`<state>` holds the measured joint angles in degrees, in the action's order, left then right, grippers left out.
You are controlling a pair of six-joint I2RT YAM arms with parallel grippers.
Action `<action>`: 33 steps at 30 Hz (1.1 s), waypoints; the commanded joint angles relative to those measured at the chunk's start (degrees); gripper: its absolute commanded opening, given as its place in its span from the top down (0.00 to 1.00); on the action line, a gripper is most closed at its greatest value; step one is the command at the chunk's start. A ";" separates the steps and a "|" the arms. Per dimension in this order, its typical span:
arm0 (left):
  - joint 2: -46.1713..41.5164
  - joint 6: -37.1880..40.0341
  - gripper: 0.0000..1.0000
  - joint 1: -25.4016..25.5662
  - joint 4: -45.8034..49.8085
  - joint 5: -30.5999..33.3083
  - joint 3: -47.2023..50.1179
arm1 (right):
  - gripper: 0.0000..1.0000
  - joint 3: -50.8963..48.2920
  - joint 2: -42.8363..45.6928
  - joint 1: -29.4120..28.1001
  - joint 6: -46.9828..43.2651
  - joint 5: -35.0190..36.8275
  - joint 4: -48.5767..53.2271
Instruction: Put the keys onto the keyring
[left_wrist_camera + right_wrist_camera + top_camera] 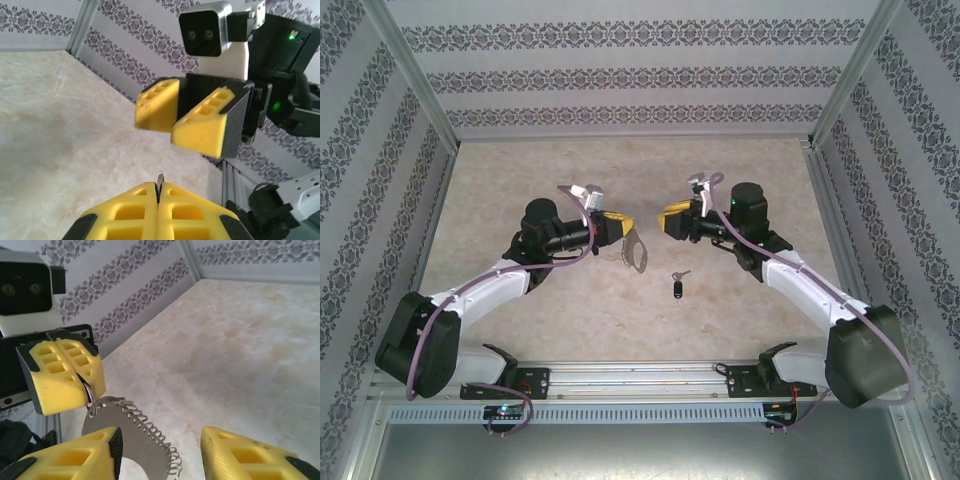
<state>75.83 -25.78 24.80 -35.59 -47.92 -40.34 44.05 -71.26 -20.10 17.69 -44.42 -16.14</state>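
Left gripper (623, 230): clenched on the keyring (634, 252) — held above table (520, 170) centre.
Right gripper (662, 220): released, nothing held.
Key (678, 287): lying towards near edge.
Next: key is best pinched by its black head.

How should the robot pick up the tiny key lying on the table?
Probably by its black head, the chunkiest part. The key lies flat on the table, silver blade pointing away, so the open right pincer should come straight down, fingers either side of the head.
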 commanded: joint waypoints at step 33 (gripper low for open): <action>2.71 23.83 1.00 5.07 27.43 -4.51 -16.24 | 0.73 1.71 -2.74 -3.93 -0.09 -11.80 -4.97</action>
<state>78.35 -3.53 28.82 -9.17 -51.77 -53.91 44.16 -73.19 -23.16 18.24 -54.41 -19.57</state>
